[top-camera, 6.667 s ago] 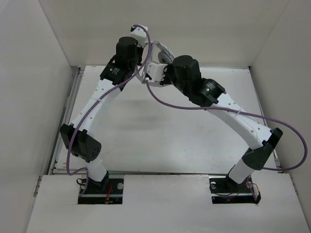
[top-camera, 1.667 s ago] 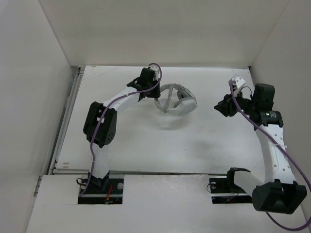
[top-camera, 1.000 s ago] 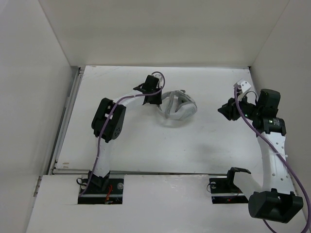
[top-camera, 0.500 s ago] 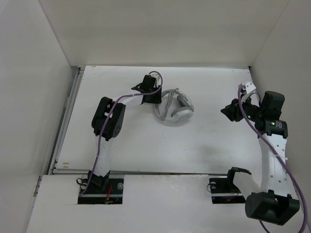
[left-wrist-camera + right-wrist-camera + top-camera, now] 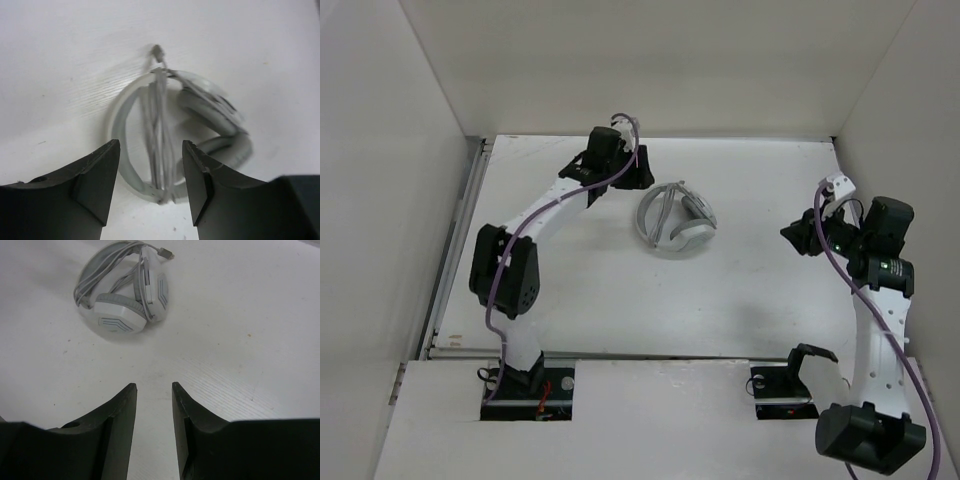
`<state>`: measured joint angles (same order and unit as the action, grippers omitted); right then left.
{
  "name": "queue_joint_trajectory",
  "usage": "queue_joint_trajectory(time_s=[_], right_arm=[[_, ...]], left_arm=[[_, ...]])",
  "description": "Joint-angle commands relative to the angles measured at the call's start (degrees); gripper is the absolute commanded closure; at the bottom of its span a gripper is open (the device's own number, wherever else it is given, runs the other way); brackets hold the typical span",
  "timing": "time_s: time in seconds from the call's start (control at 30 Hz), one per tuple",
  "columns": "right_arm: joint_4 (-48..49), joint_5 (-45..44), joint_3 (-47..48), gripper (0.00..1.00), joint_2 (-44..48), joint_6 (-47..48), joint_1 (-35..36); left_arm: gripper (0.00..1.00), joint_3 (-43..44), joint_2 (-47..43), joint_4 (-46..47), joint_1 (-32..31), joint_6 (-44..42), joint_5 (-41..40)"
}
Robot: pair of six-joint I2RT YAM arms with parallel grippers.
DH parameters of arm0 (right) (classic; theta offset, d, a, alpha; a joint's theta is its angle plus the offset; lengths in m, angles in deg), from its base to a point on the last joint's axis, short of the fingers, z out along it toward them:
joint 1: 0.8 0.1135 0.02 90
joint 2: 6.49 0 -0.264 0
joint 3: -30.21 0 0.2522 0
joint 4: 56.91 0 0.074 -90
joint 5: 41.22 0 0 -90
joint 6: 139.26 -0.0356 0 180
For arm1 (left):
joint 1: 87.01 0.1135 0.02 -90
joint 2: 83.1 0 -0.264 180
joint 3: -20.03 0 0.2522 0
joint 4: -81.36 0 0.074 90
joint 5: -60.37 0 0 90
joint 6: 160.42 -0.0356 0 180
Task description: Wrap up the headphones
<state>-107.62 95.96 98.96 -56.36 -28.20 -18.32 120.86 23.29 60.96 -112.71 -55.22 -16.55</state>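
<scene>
The white and light-grey headphones (image 5: 676,222) lie on the table, folded, with the thin grey cable wound across the headband. They show in the left wrist view (image 5: 175,135) and the right wrist view (image 5: 125,290), with the plug (image 5: 168,255) sticking out at the far side. My left gripper (image 5: 638,170) is open and empty, a little up and left of the headphones, not touching them. My right gripper (image 5: 794,236) is open and empty, well to their right.
White walls enclose the table (image 5: 620,290) at the back and on both sides. A metal rail (image 5: 455,250) runs along the left edge. Purple arm cables loop by both arms.
The headphones were put down on the table and released. My left gripper has backed off up and to the left of them. My right arm has drawn back a little to the right.
</scene>
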Motion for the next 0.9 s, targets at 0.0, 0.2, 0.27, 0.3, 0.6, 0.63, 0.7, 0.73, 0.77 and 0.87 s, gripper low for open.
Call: queue_joint_trajectory(time_s=[0.0, 0.2, 0.27, 0.3, 0.6, 0.63, 0.7, 0.73, 0.77, 0.87], right_arm=[[1.53, 0.2, 0.13, 0.6, 2.14, -1.37, -0.81], [5.83, -17.69, -0.49, 0.57, 5.39, -7.16, -3.88], [7.06, -24.21, -0.84, 0.57, 7.14, -8.22, -5.63], [7.59, -26.41, -1.01, 0.55, 8.37, -8.49, -6.6], [2.86, -27.23, -0.31, 0.41, 17.34, -10.78, -12.93], [2.15, -26.7, -0.66, 0.33, 17.96, -10.78, -13.55], [0.13, -23.98, -1.02, 0.0, 18.31, -9.9, -13.9], [-0.66, -23.89, -0.93, 0.0, 18.05, -9.81, -14.43], [-0.67, -24.67, -1.1, 0.0, 17.7, -9.9, -15.3], [1.43, -31.59, -1.02, 0.0, 14.81, -10.07, -19.08]], left_arm=[[0.5, -1.2, -9.25, -2.15, -0.98, -1.05, 5.2], [0.36, -2.69, -22.26, -7.94, 7.0, -8.24, -0.84], [0.21, -2.34, -25.25, -10.67, 12.26, -10.97, -3.49], [0.1, -2.08, -26.57, -11.81, 15.51, -11.77, -3.76], [0.0, -10.58, -34.49, -18.5, 46.28, -17.04, 8.87], [0.0, -12.17, -34.84, -19.11, 48.48, -18.53, 9.76], [0.0, -15.51, -35.28, -19.47, 51.83, -21.43, 10.82], [0.0, -16.83, -35.46, -19.3, 53.06, -22.66, 10.56], [0.0, -18.15, -35.55, -18.95, 54.2, -23.8, 10.47], [0.0, -21.31, -35.37, -17.98, 57.37, -26.71, 10.91]])
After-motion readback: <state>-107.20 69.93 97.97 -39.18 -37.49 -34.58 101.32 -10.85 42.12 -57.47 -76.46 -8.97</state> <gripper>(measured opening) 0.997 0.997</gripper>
